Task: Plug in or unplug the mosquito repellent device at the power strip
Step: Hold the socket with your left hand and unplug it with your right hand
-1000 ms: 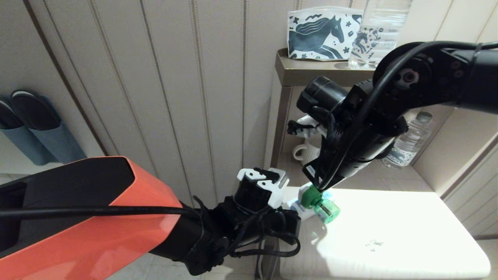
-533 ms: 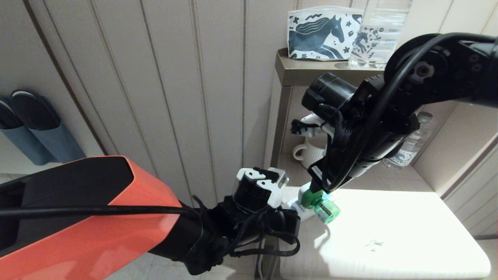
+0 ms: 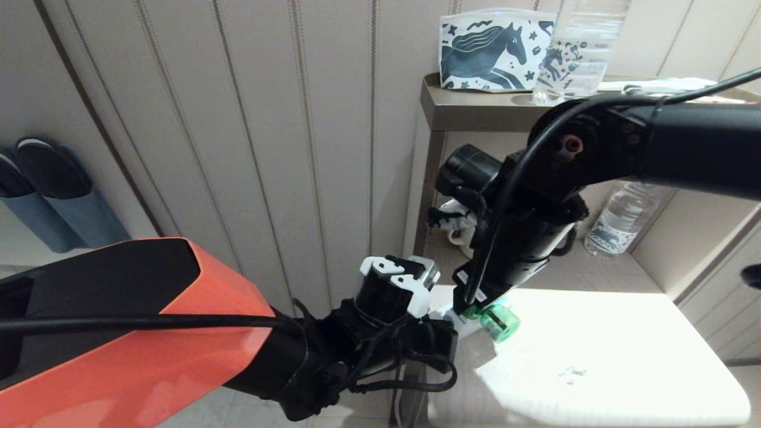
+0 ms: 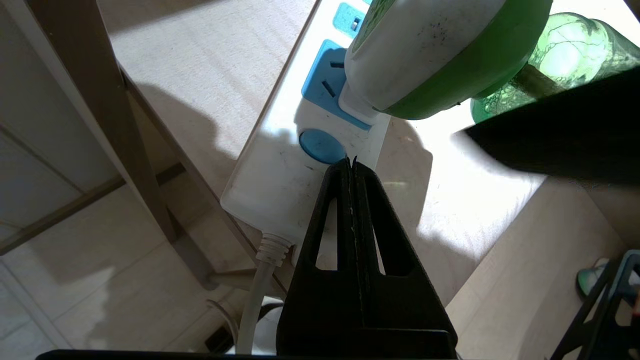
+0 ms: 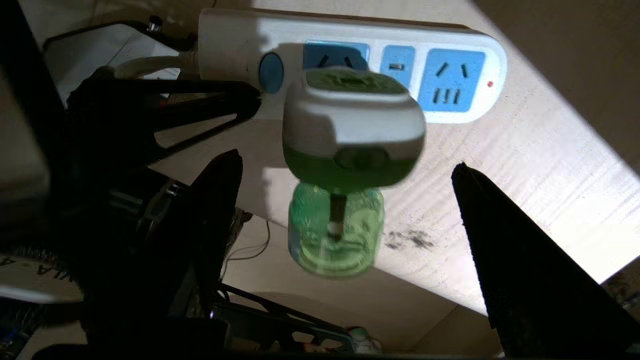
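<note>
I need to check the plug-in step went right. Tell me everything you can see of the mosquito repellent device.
The mosquito repellent device is a small glossy plastic unit: a white rounded head with a green band, and a translucent green bottle with a wick below. It sits in the socket panel next to the blue button of the power strip, bottle jutting sideways over the table. The right gripper is open around it, fingers apart from it.

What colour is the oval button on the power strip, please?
Blue; the oval button on the power strip shows best in the left wrist view.
</note>
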Tool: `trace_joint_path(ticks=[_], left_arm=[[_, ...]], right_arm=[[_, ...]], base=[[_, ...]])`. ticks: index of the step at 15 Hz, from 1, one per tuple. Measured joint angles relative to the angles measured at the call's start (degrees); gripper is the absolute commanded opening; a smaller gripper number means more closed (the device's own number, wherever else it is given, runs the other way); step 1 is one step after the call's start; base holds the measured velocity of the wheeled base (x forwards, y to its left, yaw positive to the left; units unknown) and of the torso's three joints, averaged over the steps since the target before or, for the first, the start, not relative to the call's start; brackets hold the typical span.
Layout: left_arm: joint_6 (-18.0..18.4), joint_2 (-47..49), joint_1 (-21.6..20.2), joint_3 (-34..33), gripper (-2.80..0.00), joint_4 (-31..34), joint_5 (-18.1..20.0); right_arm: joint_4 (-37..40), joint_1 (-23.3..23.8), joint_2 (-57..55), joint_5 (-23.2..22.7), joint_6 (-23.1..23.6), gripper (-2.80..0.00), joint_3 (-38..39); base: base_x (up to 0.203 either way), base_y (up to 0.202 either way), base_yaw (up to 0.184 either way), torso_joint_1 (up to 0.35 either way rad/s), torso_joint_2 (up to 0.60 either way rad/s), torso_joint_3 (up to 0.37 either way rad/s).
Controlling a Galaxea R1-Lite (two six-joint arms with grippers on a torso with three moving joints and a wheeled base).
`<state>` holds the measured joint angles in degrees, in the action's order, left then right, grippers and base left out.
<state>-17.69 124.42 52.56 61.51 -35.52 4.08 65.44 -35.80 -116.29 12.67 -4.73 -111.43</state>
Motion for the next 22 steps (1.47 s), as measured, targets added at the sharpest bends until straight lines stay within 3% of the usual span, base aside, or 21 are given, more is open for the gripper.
trace_joint_path(ticks=[13,14,22], left_arm=[[0.0,0.0,-0.2,0.0,-2.80,0.0,0.0],[0.0,0.0,-0.2,0.0,-2.80,0.0,0.0],[0.0,0.1,-0.2,0.0,-2.80,-0.1,0.0]], right_arm=[[-1.4,1.3,-4.5,-1.7,0.0,0.00,-0.2],[-1.4,1.4,-4.5,-1.7,0.0,-2.80,-0.2],[-1.5,1.7,-4.8,-1.9,-0.1,-2.80,0.1]], base=[[0.000,0.000,0.000,0.000,0.00,0.000],[0.000,0.000,0.000,0.000,0.00,0.000],[0.000,0.000,0.000,0.000,0.00,0.000]])
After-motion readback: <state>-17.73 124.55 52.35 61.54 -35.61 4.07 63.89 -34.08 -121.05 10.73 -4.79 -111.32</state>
